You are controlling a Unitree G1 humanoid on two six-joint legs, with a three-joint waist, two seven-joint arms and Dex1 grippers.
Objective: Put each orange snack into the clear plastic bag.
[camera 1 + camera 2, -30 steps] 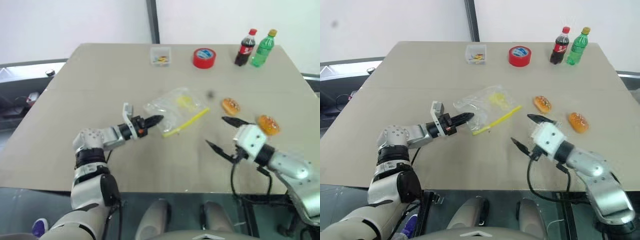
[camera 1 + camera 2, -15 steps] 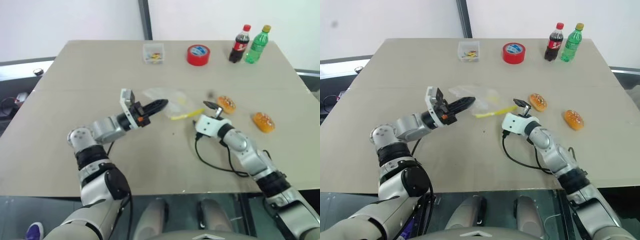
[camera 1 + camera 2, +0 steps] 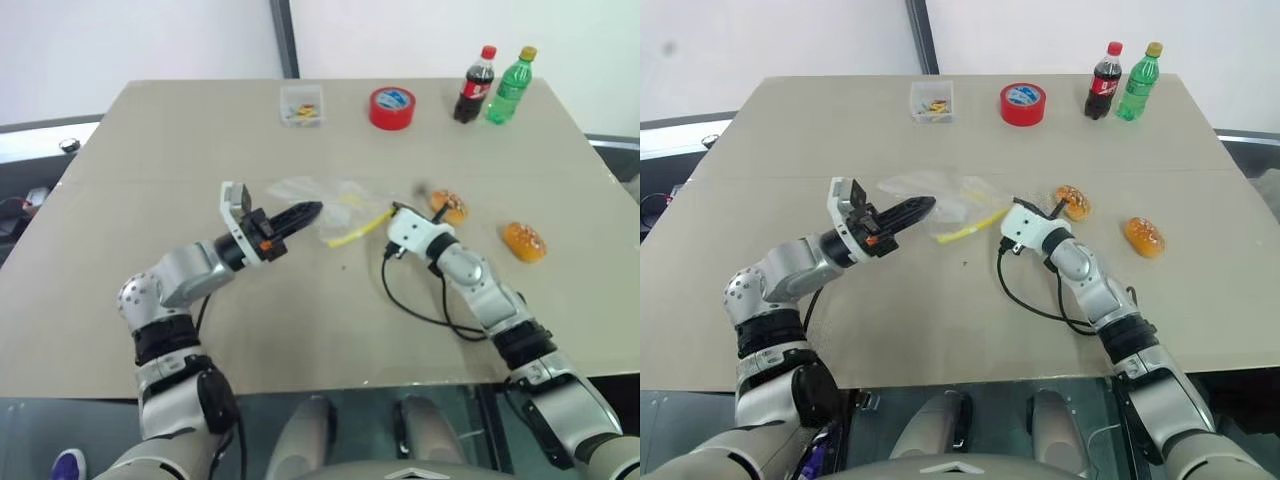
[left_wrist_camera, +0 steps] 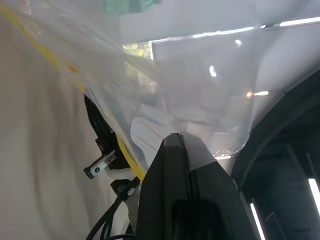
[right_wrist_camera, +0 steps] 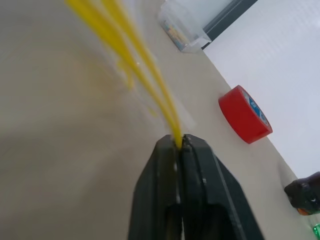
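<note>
Held up off the table (image 3: 150, 150) near its middle: the clear plastic bag (image 3: 320, 197), stretched between both grippers. Pinched at one end by the left gripper (image 3: 308, 211), fingers clamped tight on the crinkled film, as seen in the left wrist view. Gripped at the other end by the right gripper (image 5: 178, 142), fingers closed on the tip of the yellow seal strip (image 5: 131, 60). Lying toward the table's right edge, both orange snacks: one (image 3: 449, 206) just beside the right gripper's wrist, the other (image 3: 525, 241) further right, apart from the first. Along the far edge: small clear box (image 3: 302, 104), red tape roll (image 3: 392, 107), dark cola bottle (image 3: 474, 85) and green bottle (image 3: 506, 86) side by side near the far right corner.
</note>
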